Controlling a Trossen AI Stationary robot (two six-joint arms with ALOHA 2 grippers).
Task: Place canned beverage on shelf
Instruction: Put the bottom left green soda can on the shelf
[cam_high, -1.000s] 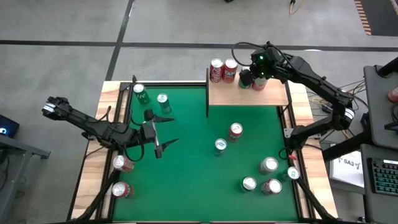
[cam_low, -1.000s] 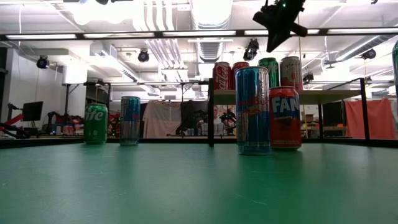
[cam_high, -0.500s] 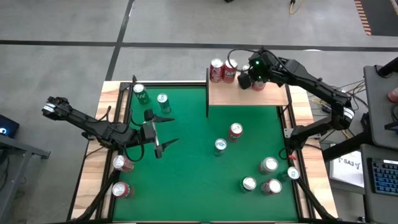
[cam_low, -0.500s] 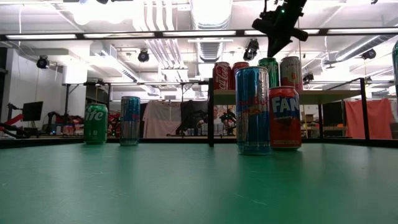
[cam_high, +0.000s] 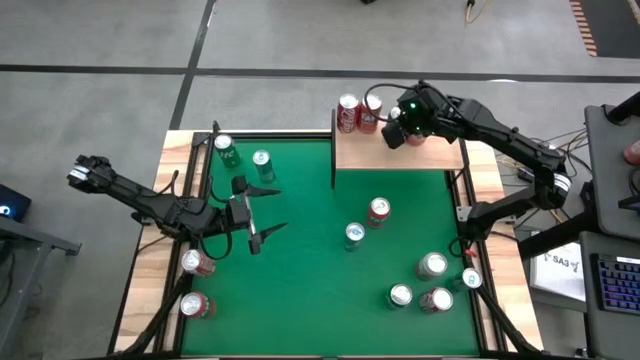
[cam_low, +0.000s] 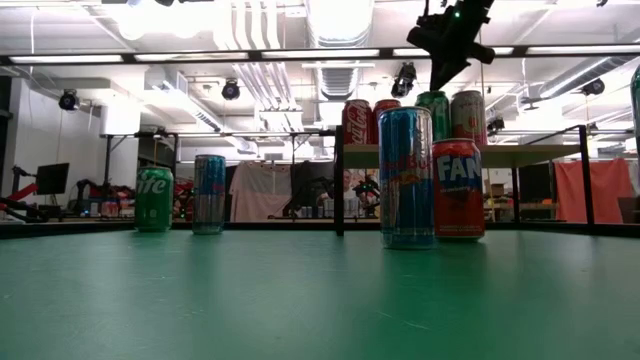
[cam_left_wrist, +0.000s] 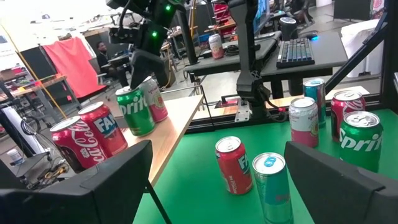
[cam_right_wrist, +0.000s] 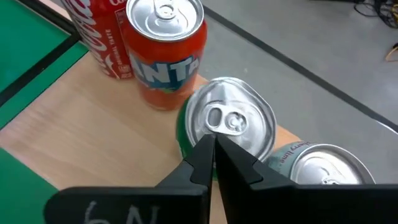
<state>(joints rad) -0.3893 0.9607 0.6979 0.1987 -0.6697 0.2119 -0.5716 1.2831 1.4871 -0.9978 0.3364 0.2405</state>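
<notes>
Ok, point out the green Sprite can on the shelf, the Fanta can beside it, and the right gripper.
Sprite can (cam_left_wrist: 135, 111), left wrist view, side label.
Fanta can (cam_right_wrist: 165, 15), right wrist view, silver lid.
Right gripper (cam_right_wrist: 214, 163), right wrist view, between its shut fingertips.

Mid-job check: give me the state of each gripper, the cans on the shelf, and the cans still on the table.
Right gripper: jaws shut, empty, above the green can.
Left gripper: jaws open, empty, over the table's left side.
Green can: upright on the shelf, unopened.
Fanta can: upright on the shelf, unopened.
Coca-Cola can: upright on the shelf.
Table cans: upright on the green felt.
</notes>
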